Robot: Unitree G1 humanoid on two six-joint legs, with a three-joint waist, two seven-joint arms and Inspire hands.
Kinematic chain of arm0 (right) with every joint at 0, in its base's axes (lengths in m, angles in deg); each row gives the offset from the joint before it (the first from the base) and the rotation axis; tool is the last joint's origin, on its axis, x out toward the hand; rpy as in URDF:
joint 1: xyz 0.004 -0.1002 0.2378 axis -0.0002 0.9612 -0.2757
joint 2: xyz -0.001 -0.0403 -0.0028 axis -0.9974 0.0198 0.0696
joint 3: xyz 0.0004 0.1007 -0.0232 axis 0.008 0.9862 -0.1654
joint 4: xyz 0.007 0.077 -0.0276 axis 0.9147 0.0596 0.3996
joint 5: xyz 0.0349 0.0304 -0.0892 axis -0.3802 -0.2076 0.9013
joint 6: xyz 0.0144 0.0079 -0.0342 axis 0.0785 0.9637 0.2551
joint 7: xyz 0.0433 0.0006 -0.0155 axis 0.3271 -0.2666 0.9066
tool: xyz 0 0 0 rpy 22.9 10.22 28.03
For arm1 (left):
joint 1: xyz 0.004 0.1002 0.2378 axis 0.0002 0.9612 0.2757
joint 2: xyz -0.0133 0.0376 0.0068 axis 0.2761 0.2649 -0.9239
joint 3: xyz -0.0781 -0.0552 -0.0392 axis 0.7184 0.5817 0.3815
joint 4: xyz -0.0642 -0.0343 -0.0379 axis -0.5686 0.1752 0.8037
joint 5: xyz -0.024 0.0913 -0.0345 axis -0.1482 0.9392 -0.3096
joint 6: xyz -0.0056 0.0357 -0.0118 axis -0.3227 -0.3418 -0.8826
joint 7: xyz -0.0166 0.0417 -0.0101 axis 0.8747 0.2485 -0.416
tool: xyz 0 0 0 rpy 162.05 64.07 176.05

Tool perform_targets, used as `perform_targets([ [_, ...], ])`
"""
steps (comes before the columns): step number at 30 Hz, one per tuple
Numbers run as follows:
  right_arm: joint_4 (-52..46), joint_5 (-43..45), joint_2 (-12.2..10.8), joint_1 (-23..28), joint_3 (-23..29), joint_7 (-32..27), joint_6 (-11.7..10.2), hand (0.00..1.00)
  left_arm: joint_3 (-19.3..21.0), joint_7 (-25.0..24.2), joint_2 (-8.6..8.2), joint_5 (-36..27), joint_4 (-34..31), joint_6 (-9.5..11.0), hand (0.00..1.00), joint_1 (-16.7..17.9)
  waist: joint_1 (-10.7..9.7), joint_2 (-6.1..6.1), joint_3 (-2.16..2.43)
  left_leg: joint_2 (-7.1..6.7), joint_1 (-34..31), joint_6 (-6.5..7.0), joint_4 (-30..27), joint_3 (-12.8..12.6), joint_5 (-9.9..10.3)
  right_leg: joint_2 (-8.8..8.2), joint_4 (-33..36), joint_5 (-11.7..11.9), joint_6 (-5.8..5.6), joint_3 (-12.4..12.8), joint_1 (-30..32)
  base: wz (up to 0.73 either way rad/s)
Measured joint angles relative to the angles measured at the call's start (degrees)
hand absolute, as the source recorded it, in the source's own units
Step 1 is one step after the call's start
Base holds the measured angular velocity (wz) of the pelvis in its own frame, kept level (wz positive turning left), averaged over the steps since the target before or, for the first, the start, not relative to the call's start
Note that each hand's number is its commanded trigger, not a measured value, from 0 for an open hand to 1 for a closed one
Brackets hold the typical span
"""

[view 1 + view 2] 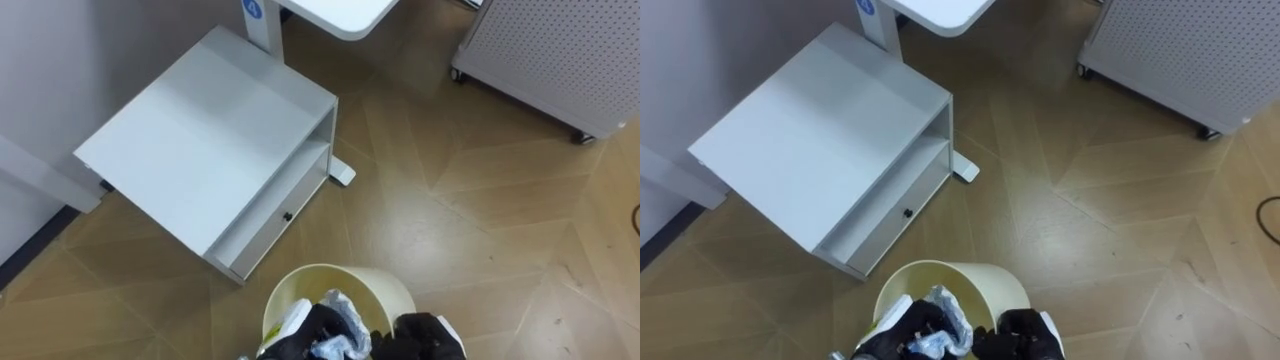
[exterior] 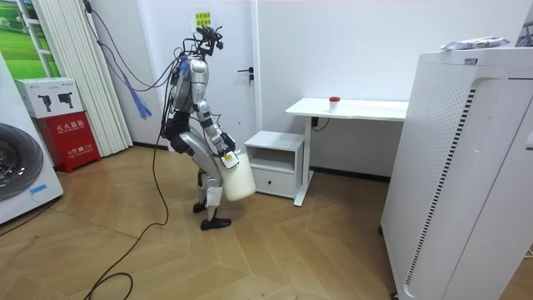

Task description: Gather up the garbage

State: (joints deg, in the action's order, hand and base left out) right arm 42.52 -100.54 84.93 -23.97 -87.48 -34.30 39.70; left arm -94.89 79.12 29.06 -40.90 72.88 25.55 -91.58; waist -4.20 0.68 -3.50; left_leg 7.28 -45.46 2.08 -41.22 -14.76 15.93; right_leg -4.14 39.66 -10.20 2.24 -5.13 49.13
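Fingers of the left hand curl round crumpled garbage at the mouth of the bin. The right hand is at the rim, grip unclear. Garbage seems picked; release into the bin remains.

The white cabinet stands close ahead on the left, its flat top reachable from above and its shelf slot open at the front. The desk's foot juts just beside the cabinet's right corner, under the desk top. A perforated white unit on casters blocks the far right. Bare wood floor lies open between them. Directly below, crumpled rubbish partly fills the mouth of the cream bin.
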Motion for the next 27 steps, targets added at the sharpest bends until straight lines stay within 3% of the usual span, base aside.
perform_targets([
  [6, 0.01, 0.26, 0.02, 0.04, 0.3, 0.28, -0.19, 1.0, 0.08, -1.13, 0.37, 0.43, -0.21, -0.01, 0.0, 0.11, 0.14, 0.0, 0.01, 0.0, -0.27, 0.01, 0.0, 0.03, 0.01, -0.05, 0.01, -0.01, 0.0, -0.04, 0.35, 0.0],
  [11, -0.09, 0.34, 0.02, 0.74, -0.19, 1.54, -1.61, 1.0, -0.07, -1.11, -0.03, 0.98, -0.23, 0.03, 0.0, 0.12, -0.15, 0.09, 0.15, 0.01, -0.85, 0.01, -0.08, 0.09, 0.01, -0.05, 0.02, 0.01, 0.0, -0.05, 0.91, 0.0],
  [27, 0.7, 0.37, 0.16, 2.6, -0.24, 3.52, -1.96, 1.0, 0.03, -1.02, -0.16, 2.6, -0.23, 0.08, 0.0, -0.22, -0.22, 0.02, 0.27, 0.02, -0.81, 0.02, -0.12, 0.09, -0.01, -0.01, -0.01, 0.09, 0.01, -0.06, 0.85, 0.0],
])
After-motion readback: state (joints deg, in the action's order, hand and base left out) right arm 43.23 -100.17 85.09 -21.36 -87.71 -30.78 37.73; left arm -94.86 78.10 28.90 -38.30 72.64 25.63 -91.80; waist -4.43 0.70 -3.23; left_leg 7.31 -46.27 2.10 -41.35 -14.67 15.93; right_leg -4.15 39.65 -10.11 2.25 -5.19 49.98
